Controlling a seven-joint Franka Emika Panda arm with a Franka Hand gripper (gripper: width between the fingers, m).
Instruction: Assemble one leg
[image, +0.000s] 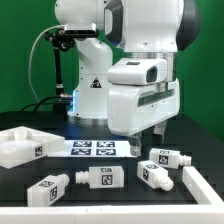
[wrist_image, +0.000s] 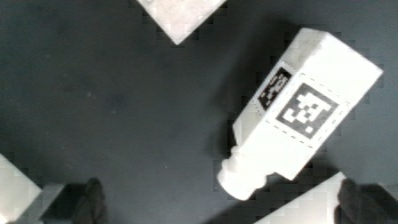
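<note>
Judged as the reach-to-grasp step: no leg lifted yet, none fitted to anything. Called next, on that reading, for a sideways correction and probably a turn of the wrist, then a descent and a closing on the chunky square body.

Found nearest the lens, along the lower edge of the exterior view: a spare leg (image: 48, 187) at lower left, a second spare leg (image: 100, 178) at lower centre, and, farther back, a third spare leg (image: 155, 175) right of centre, all lying flat on the black table (image: 20, 205). Noted at the lower right corner: a white part (image: 205, 185), cut by the frame, kind not told.

Found just in front of the third: the leg (image: 165, 157), right of centre, also flat, close under the gripper (image: 150, 138) but apart from it. Taken, not with certainty, as the leg (wrist_image: 302, 105) seen by the wrist camera.

Showed the gripper (wrist_image: 214, 205) spread and pinching nothing: dark fingertips (wrist_image: 71, 205) well apart, bare table (wrist_image: 125, 120) between. Lay off the midline there, nearer one finger than the other, slantwise to the finger line, narrow round end toward the gripper, tag stickers facing the camera. Touched neither finger.

Placed farther back, mid-frame: the marker board (image: 95, 148) at centre and the large panel (image: 25, 148) at the exterior view's left. Filled the upper frame beyond: the arm (image: 120, 40).
</note>
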